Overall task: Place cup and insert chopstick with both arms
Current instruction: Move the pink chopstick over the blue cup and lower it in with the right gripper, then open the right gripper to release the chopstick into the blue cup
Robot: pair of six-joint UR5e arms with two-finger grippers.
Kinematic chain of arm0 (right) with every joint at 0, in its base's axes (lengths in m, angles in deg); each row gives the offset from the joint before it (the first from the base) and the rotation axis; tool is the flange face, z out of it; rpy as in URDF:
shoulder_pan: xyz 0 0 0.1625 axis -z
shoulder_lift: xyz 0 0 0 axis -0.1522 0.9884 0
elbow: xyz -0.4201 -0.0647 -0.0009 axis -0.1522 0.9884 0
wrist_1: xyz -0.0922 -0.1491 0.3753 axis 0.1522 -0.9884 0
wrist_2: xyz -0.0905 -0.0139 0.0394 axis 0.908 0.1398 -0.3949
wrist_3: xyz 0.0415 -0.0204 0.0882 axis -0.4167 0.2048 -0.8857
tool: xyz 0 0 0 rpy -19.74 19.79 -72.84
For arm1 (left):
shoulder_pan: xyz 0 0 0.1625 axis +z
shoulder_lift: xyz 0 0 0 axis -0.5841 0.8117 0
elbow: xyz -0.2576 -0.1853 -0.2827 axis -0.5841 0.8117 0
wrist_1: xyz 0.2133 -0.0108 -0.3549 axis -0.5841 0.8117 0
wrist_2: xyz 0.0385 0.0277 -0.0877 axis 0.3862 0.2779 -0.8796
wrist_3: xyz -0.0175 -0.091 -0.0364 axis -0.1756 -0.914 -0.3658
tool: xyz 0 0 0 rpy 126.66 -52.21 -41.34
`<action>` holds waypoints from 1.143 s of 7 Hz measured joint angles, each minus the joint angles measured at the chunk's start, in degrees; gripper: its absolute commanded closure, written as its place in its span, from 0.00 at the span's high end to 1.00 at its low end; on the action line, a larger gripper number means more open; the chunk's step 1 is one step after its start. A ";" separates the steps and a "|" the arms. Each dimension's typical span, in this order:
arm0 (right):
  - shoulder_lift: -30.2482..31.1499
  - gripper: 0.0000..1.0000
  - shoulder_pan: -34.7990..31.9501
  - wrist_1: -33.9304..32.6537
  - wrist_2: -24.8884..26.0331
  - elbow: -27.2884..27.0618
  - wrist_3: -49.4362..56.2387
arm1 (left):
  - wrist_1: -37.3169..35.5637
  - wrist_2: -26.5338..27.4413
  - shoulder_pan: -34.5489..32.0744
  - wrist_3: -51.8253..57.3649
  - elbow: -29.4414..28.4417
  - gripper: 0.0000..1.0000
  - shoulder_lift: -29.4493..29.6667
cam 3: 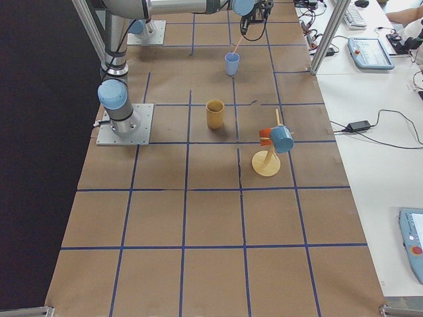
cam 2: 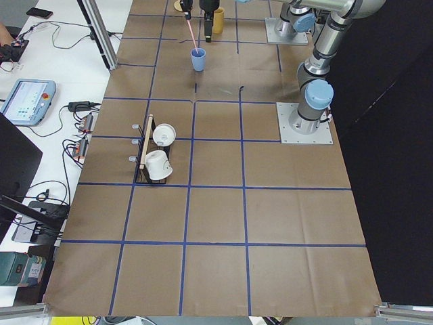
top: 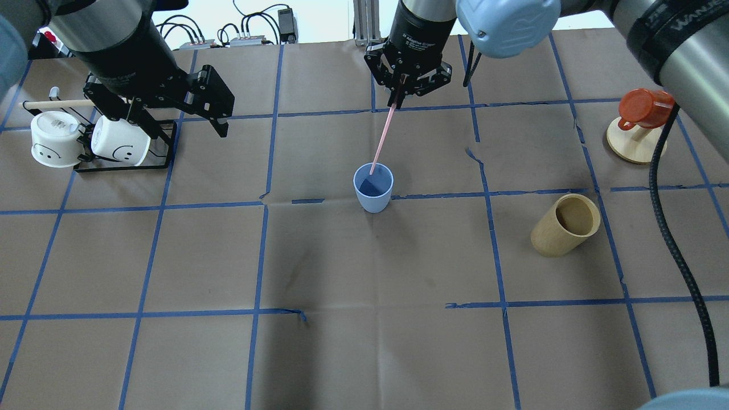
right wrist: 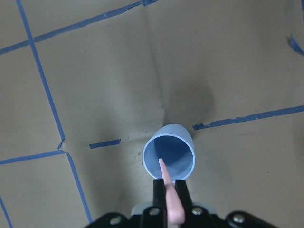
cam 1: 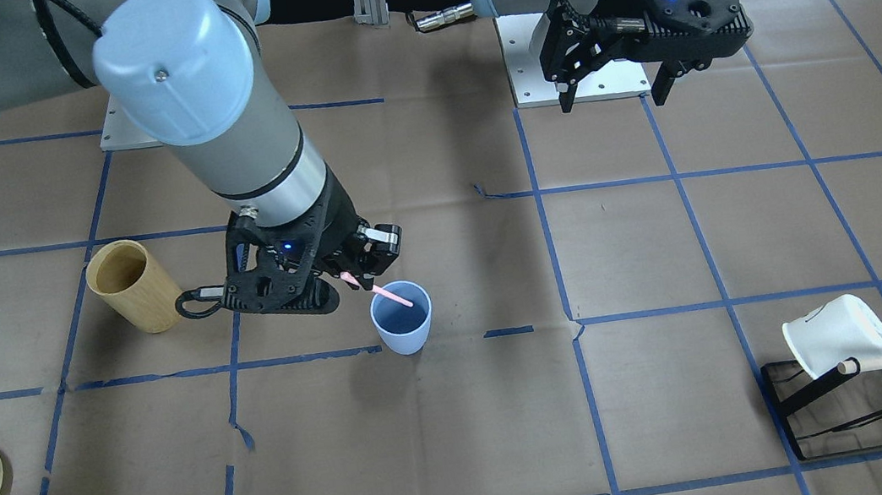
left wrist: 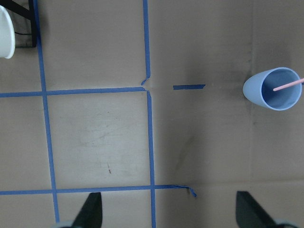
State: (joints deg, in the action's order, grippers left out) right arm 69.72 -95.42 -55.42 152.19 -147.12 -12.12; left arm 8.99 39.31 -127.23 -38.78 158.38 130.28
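Overhead and front-facing cameras look down from opposite sides; both wrist cameras share the blue cup [right wrist: 172,148].

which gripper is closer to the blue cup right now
Right. The right gripper hovers above the blue cup, holding the pink chopstick with its tip at the cup's opening. The left gripper hangs open well off to the side, high above the table.

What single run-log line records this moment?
right pincer: shut on thin pink chopstick | chopstick tip: inside upright pale blue plastic cup | left pincer: open, empty
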 measured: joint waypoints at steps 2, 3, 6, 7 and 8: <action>-0.76 0.07 -1.06 -0.11 0.48 -0.22 -0.22 | -0.13 -0.03 -0.01 0.00 0.00 1.00 0.01; -1.23 0.09 -1.16 -0.10 0.69 -0.33 -0.20 | -0.18 -0.05 -0.05 0.00 0.00 1.00 0.01; -1.51 0.36 -1.21 -0.14 1.57 -1.26 -0.23 | -0.14 -0.01 -0.08 0.00 0.00 1.00 0.01; -1.60 0.61 -1.21 -0.16 2.15 -1.38 -0.23 | -0.13 -0.01 -0.09 0.00 0.00 1.00 0.01; -1.83 0.76 -1.21 -0.22 2.42 -1.34 -0.34 | -0.13 -0.01 -0.09 0.00 0.00 1.00 0.01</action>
State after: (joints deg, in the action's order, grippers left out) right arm 67.90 -96.63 -55.63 154.61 -148.46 -12.46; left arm 8.86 39.30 -127.32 -38.78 158.38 130.29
